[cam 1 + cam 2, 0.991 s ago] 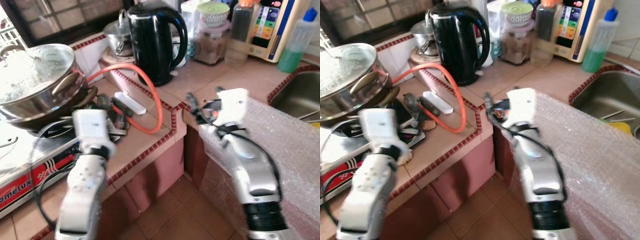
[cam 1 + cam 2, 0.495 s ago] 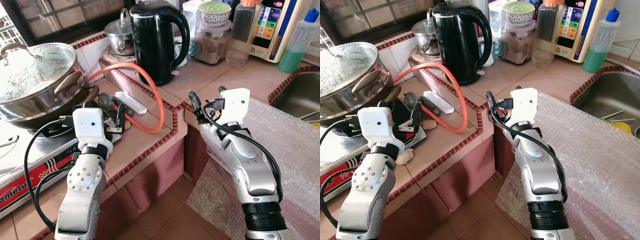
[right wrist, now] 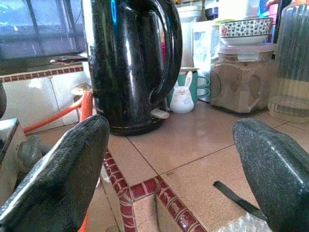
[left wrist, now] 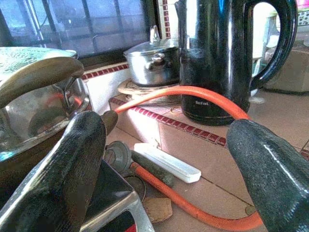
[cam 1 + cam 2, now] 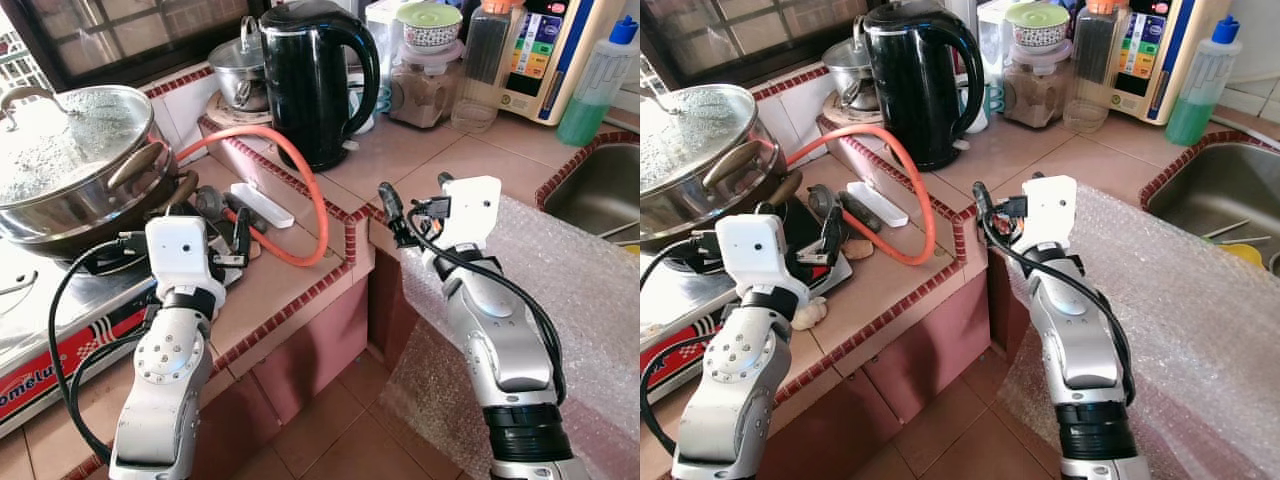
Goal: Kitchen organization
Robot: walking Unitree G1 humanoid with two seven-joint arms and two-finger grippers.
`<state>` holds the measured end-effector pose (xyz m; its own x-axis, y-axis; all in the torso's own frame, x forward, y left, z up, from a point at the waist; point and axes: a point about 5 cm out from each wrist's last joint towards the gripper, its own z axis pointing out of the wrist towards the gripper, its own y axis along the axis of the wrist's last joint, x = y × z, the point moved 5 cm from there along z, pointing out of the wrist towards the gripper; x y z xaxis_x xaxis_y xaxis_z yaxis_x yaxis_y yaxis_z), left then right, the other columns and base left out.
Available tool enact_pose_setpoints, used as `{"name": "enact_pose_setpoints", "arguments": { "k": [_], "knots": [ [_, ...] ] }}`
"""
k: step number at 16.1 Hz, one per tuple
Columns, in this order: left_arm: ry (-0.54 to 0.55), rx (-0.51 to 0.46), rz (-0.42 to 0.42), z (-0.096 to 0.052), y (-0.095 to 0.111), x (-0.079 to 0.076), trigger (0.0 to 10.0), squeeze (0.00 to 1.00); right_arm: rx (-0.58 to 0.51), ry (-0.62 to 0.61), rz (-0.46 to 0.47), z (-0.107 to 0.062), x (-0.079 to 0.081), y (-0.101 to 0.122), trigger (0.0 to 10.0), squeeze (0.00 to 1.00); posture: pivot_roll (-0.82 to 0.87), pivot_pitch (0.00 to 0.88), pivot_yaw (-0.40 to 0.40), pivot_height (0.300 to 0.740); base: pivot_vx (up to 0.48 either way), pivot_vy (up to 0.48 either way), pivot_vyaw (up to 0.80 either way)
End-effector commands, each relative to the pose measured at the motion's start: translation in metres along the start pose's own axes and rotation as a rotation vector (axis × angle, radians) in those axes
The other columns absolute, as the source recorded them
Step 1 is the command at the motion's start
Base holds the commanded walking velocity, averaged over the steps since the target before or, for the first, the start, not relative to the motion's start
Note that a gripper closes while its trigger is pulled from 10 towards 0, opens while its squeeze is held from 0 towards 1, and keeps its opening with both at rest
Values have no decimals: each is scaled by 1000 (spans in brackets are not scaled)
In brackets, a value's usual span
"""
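The work surface is a tiled kitchen counter [image 5: 420,150] of pinkish-tan tiles edged with red-brown trim, running around a corner, with a dark-framed window [image 5: 120,35] behind it and brown floor tiles below. A sheet of bubble wrap [image 5: 590,300] covers the counter section beside the steel sink [image 5: 595,190].

The black electric kettle [image 5: 315,80] stands upright near the rear of the counter, long axis vertical, its handle facing the jars and containers on the robot's right. An orange hose [image 5: 300,170] loops across the tiles in front of it, and a white flat bar [image 5: 260,204] lies just beside the hose. A small lidded steel pot [image 5: 240,75] sits behind the kettle. A large lidded pan [image 5: 75,160] rests on the stove at the robot's left.

The left gripper [image 4: 166,159] hovers above the stove edge, fingers spread apart and holding nothing. The right gripper [image 3: 171,166] hovers over the counter corner, pointed toward the kettle, fingers likewise spread apart and empty.
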<state>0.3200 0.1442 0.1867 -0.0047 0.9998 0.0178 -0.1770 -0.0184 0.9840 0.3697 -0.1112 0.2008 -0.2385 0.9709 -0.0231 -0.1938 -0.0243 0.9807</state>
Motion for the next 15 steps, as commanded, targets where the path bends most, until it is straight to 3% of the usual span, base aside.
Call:
{"name": "enact_pose_setpoints", "arguments": {
  "k": [1,15],
  "knots": [
    [11,18,16,0,-4,5,10000,0,-2,4,7,0,3,1,10000,0,-190,57,122,740,-251,0,0],
    [17,24,13,1,-5,6,10000,0,-2,15,7,3,4,2,10000,0,-183,51,114,740,-264,0,0]
  ]
}}
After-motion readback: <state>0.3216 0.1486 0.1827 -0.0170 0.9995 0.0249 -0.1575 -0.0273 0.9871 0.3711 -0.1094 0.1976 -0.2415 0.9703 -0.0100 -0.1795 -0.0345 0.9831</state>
